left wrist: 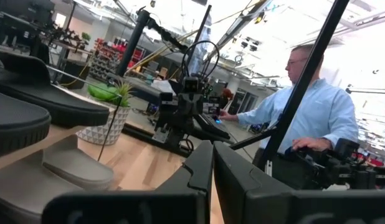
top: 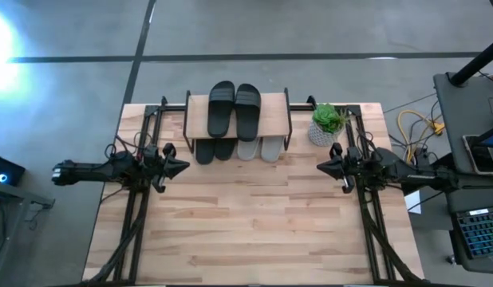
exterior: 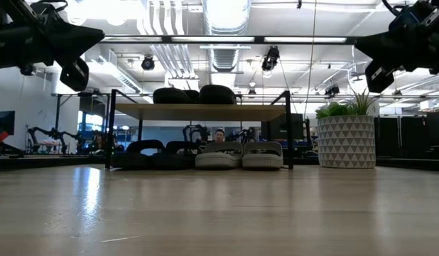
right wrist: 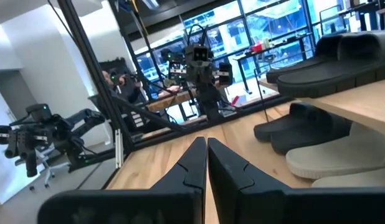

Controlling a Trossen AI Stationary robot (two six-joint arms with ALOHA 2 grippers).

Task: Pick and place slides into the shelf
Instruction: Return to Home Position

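The shelf [top: 274,119] stands at the middle of the table's far edge. One black pair of slides [top: 234,109] lies on its wooden top board [exterior: 198,112]. Under the board, a second black pair [top: 214,149] and the pale grey-green pair [top: 260,148] rest on the tabletop, with their ends sticking out toward the near side. My left gripper [top: 183,167] hovers left of the shelf, shut and holding nothing. My right gripper [top: 320,167] hovers right of the shelf, also shut and holding nothing. Both point inward, and their fingers meet in the wrist views [left wrist: 212,146] [right wrist: 205,142].
A potted plant in a white patterned pot [top: 326,123] stands just right of the shelf, close to my right arm. A person in a light blue shirt [left wrist: 317,112] sits beyond the table's right side, near a laptop [top: 478,231]. Bare tabletop [top: 254,223] spreads across the near half.
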